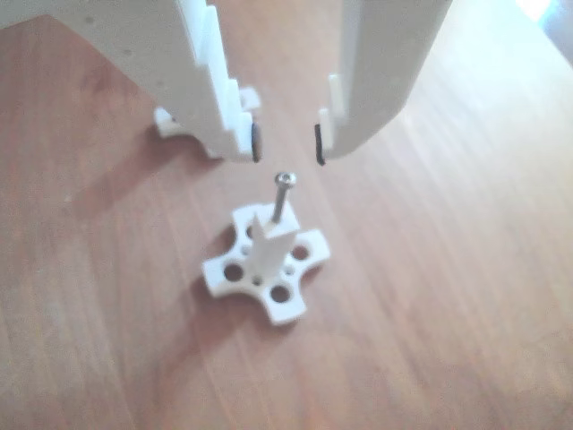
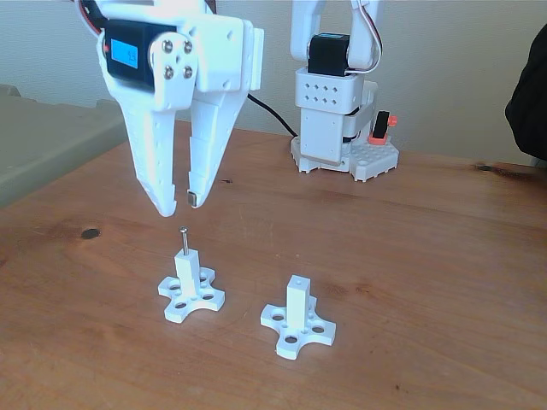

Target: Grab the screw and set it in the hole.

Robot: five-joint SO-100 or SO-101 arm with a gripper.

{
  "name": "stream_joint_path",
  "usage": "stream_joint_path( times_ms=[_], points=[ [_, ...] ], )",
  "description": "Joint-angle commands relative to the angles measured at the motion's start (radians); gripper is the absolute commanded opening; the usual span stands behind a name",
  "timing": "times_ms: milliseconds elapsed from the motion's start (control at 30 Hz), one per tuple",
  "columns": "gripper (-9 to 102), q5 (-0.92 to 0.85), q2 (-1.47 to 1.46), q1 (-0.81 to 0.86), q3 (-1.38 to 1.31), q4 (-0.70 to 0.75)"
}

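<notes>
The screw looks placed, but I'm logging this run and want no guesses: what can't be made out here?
- The screw: the post hides its lower shank in both views, so its depth in the hole cannot be told.
- Its thread: too blurred in the other view, too small in the fixed view.
- The gripper: its upper part is cut off by the top edge in the other view.

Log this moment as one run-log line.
gripper: open, above post | thin silvery metal screw: upright in hole of left white plastic cross-based post | right white post: hole empty | surface: wooden table
</notes>
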Motion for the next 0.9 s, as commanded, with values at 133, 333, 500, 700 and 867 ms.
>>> stream_joint_path(
  times_ms=[133, 333, 500, 700, 867],
  points=[
    [7, 0.005, 0.0, -0.011, -0.103, -0.006],
    [7, 0.003, -0.023, -0.014, -0.114, -0.003],
    [7, 0.002, -0.035, -0.014, -0.123, 0.0],
    [8, 0.0, -0.048, -0.017, -0.129, 0.003],
    [9, 0.0, -0.055, -0.02, -0.132, 0.012]
  ],
)
